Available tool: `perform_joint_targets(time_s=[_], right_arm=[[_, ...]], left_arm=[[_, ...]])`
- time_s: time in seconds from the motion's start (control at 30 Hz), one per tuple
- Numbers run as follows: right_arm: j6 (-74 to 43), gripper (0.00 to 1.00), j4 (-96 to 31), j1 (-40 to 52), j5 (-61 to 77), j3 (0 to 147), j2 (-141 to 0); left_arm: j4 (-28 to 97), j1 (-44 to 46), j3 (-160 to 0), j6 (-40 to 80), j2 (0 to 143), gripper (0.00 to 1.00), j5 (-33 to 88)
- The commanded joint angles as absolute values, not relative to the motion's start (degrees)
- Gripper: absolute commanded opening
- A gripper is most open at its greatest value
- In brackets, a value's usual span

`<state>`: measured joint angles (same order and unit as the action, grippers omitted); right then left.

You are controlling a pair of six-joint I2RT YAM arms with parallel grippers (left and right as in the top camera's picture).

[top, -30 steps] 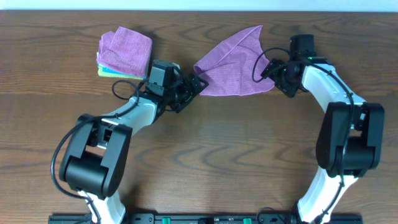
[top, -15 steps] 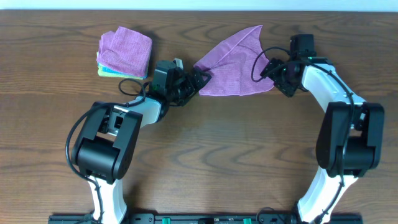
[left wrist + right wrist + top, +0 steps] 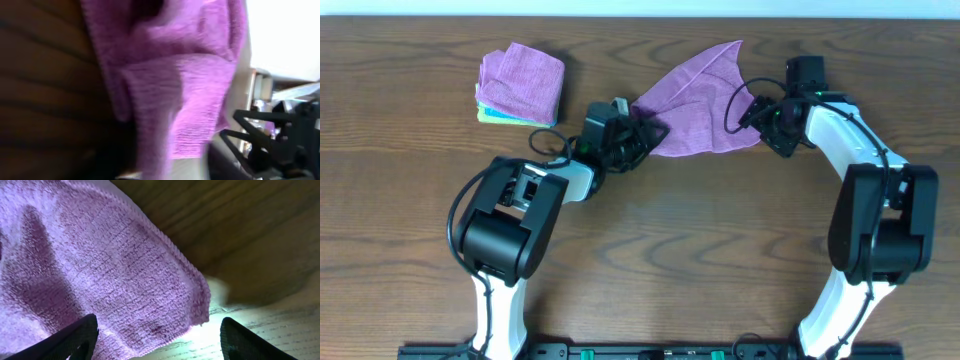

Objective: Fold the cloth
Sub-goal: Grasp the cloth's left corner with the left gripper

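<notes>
Two robot arms work at a dark wood-grain table, seen from above and from a camera on each wrist. The cloth, a thin mauve-purple square with a fine ribbed weave, lies rumpled at the far middle of the table between the two arms. One corner points toward the far edge and a loose fold runs across its middle.

The left pincer sits right at the cloth's left corner, its dark housing overlapping the fabric's edge. In the left wrist view the cloth fills most of the picture, bunched into a thick fold close to the lens with dark table beside it. The fingers themselves do not show clearly, so it cannot be told whether this pincer has closed on the fabric.

The right pincer stands at the cloth's right side with its jaws spread wide and nothing in its grip. In the right wrist view its two black fingertips frame the bottom of the picture, and the stitched corner of the cloth lies flat on the wood between them.

A thin black cable loops from the right arm over the cloth's right edge. A thick pile of folded cloths, purple on top with teal and yellow-green edges showing beneath, sits at the far left of the table. It is well apart from the single cloth and just beyond the left arm.
</notes>
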<state>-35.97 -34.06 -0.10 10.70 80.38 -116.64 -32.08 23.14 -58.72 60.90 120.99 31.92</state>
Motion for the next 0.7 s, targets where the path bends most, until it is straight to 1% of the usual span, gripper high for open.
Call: perform_joint_targets(time_s=[0.0,0.03,0.1,0.33,0.43,0.5,0.67], right_arm=[[-34.63,0.79,-34.37,-0.21,10.55,80.38,-117.27],[-34.63,0.79,-34.37,-0.21,10.55,80.38,-117.27],[-34.63,0.79,-34.39,-0.21,10.52,80.38,-117.27],[-32.25,0.82,-34.89,-0.19,9.04,80.23,-117.32],[-32.27,0.77,-33.17,-0.19,7.92,79.66,-117.34],[-32.32,0.71,-31.51,-0.19,7.94,79.26,-117.34],[-33.67,0.69,-29.12,-0.19,7.94,79.11,-117.34]], left_arm=[[-31.75,23.27,-58.02,60.47,122.50,0.21,30.55],[-31.75,23.27,-58.02,60.47,122.50,0.17,30.46],[-31.77,23.24,-58.04,60.47,122.50,0.06,30.50],[-32.01,21.76,-58.04,59.90,122.45,0.06,34.63],[-31.99,20.36,-58.02,59.55,122.45,0.06,36.95],[-31.99,19.86,-58.04,59.53,122.45,0.06,37.58],[-31.99,19.79,-58.02,59.13,122.45,0.06,38.59]])
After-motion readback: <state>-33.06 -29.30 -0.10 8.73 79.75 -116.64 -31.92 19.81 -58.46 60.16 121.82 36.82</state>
